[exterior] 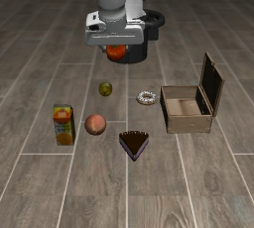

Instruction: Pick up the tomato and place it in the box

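Pincer (119,46) with the tomato (115,51) tucked directly beneath it: red-orange, round, smooth-skinned, half hidden by the hand. Whether the pincer is closed on it: cannot tell, the hand covers it.

Box (189,125) well apart, forward of the pincer and toward the exterior view's right. Brown wood, square walls, lid standing upright on its right side.

Judgement: grasp or early carry. A slick sphere wants a centred hold. Lift clear of the ringed doughnut (147,96) near the path, and come down inside the walls, away from the lid.
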### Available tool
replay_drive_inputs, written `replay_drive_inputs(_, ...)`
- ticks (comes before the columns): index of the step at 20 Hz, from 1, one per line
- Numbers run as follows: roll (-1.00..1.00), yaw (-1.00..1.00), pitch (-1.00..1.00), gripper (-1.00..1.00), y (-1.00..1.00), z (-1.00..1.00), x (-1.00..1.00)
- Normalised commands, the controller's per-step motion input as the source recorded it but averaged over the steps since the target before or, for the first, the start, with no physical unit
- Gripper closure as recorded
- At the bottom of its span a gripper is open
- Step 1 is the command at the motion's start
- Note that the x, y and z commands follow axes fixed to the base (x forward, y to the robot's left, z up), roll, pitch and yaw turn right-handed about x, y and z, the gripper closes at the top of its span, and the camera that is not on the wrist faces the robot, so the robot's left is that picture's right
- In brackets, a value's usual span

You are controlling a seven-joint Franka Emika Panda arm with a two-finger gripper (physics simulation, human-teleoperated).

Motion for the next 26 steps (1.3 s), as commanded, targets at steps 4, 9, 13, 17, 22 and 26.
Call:
replay_drive_inputs(4,0.0,0.0,0.0,1.0,1.0,0.0,0.0)
replay_drive_inputs(9,0.0,0.0,0.0,1.0,1.0,0.0,0.0)
replay_drive_inputs(13,0.0,0.0,0.0,1.0,1.0,0.0,0.0)
replay_drive_inputs(17,0.0,0.0,0.0,1.0,0.75,0.0,0.25)
replay_drive_inputs(22,0.0,0.0,0.0,1.0,0.0,0.0,1.0)
replay_drive_inputs(26,0.0,0.0,0.0,1.0,0.0,0.0,1.0)
